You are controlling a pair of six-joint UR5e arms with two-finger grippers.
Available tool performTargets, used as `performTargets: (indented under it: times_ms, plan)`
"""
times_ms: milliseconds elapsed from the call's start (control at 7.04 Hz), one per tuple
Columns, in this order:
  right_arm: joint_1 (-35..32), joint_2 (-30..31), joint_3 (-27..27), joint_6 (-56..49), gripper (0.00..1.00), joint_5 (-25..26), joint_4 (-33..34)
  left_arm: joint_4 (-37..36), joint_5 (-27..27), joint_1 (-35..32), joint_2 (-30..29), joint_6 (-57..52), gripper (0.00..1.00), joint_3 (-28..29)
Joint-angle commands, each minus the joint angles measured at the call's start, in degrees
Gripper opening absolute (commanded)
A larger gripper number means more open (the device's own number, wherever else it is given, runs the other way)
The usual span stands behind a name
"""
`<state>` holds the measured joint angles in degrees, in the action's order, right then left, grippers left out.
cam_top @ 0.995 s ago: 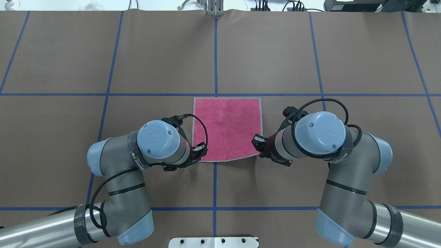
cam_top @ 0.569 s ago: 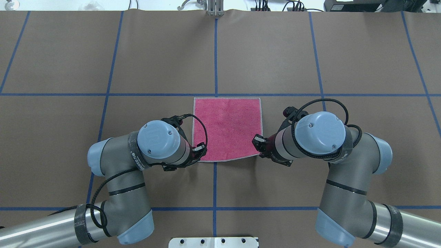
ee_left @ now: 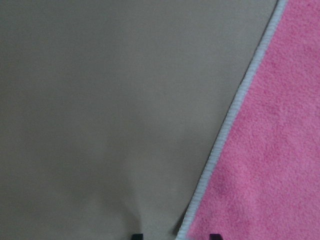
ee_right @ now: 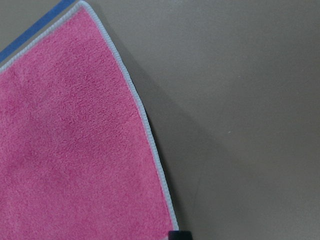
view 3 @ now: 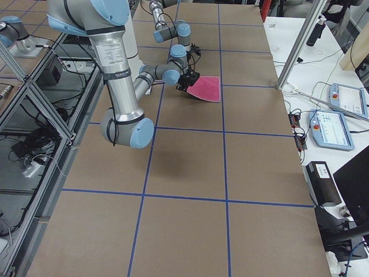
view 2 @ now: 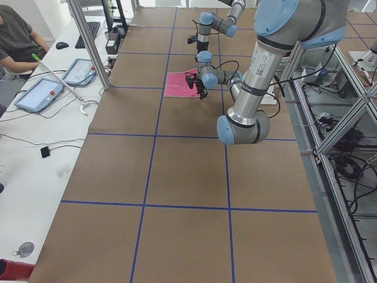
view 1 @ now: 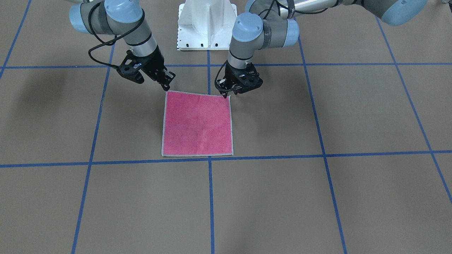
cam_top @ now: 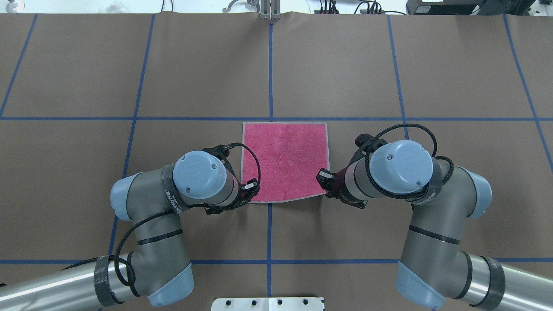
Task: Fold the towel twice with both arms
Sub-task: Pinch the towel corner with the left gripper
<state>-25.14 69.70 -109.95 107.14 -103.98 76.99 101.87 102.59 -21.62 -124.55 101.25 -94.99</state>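
With the towel (cam_top: pixel 285 162) flat, pink up, on the middle of the counter (cam_top: pixel 345 65), my left fingers (ee_left: pixel 214 236) spread astride its 7 o'clock corner and my right fingers (ee_right: pixel 180 235) at 5 o'clock, these shut together, I should pinch both corners together, then lift evenly toward 12.

Left arm (cam_top: pixel 155 216) and right arm (cam_top: pixel 432 242) are silver-grey tubes with light blue, screwed joint caps (cam_top: pixel 199 172), black braided cables (cam_top: pixel 406 125) and black bands (cam_top: pixel 103 280); the base (view 1: pixel 206 21) is white, bolted.
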Motion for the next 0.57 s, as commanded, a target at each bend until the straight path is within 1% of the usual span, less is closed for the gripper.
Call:
performTargets:
  times_ms: [0, 142, 426]
  plan:
    - [0.00, 0.00, 0.00, 0.00, 0.00, 0.00, 0.00, 0.00, -0.20, 0.00, -0.51, 0.00, 0.52, 0.50]
    - [0.00, 0.00, 0.00, 0.00, 0.00, 0.00, 0.00, 0.00, -0.20, 0.00, -0.69, 0.00, 0.50, 0.50]
    - [0.00, 0.00, 0.00, 0.00, 0.00, 0.00, 0.00, 0.09, -0.20, 0.00, -0.69, 0.00, 0.50, 0.94]
